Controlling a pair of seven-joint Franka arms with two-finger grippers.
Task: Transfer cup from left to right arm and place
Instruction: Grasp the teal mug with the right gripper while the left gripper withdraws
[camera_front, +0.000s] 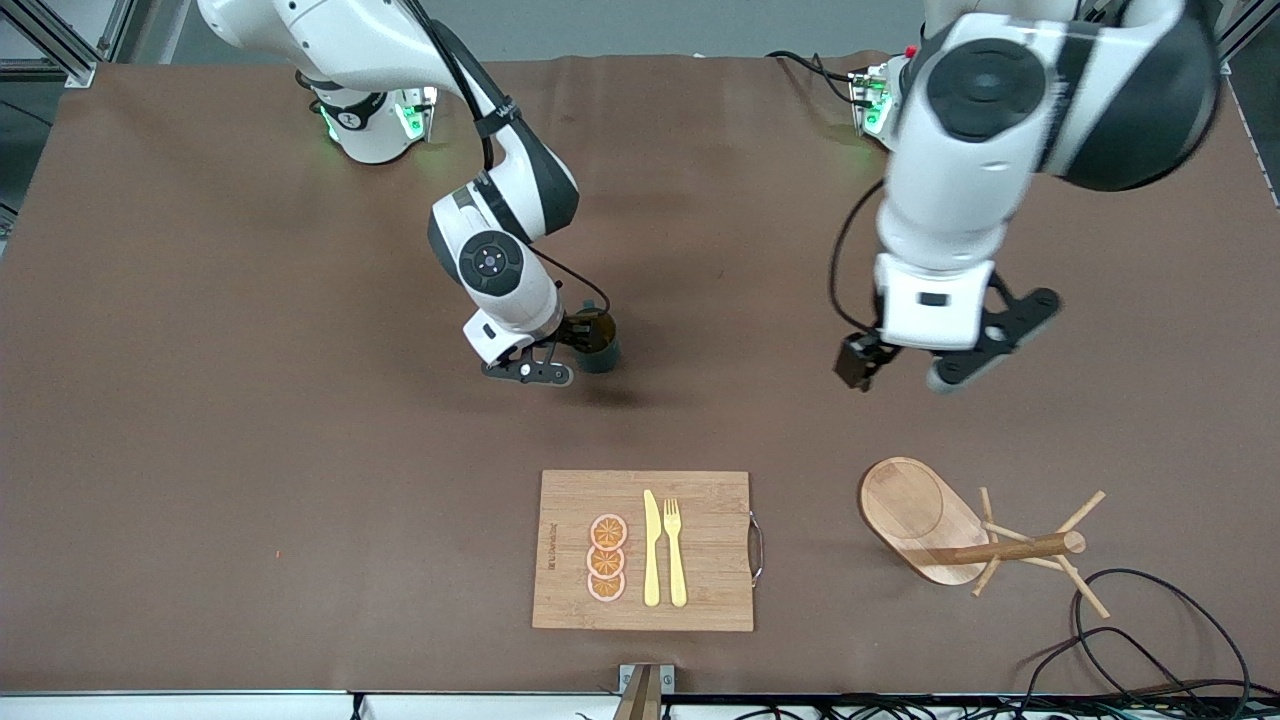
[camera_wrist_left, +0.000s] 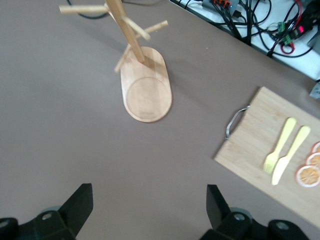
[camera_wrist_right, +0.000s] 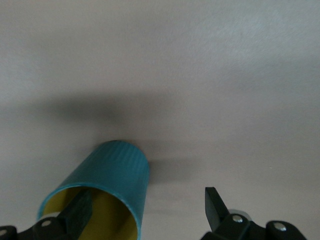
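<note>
— Cup (camera_front: 602, 352) placement: is that the step, by your reading?

— No, I judge the cup is being picked up. It sits near the middle of the table (camera_front: 250, 450), roughly midway between the robots' edge and the front camera's edge, slightly toward the right arm's end. It looks to be resting on the cloth, though I cannot see its foot.

— And the right gripper (camera_front: 560, 350)?

— Low at the cup, fingers (camera_wrist_right: 216, 202) spread wide and pinching nothing. The wrist view shows one finger down inside the yellow mouth and the other outside, apart from the ribbed wall.

— So what would a clean finish take?

— Close the fingers on the cup's wall, then lift the cup. Only then swing away. Any sideways pull first would probably catch the wall and tip or drag the cup, since it is light and nothing steadies it.

— How is the arm posed?

— It reaches out from its base at the robots' edge, elbow high and forearm sloping down. The wrist is barely tilted, so the hand meets the cup from almost directly above.

— The left gripper (camera_front: 985, 345)?

— It moves through the air over bare cloth toward the left arm's end, fingers wide apart and empty. The mug tree (camera_front: 925, 520) and cutting board (camera_front: 700, 500) lie by the front camera's edge, well apart from the cup.
</note>
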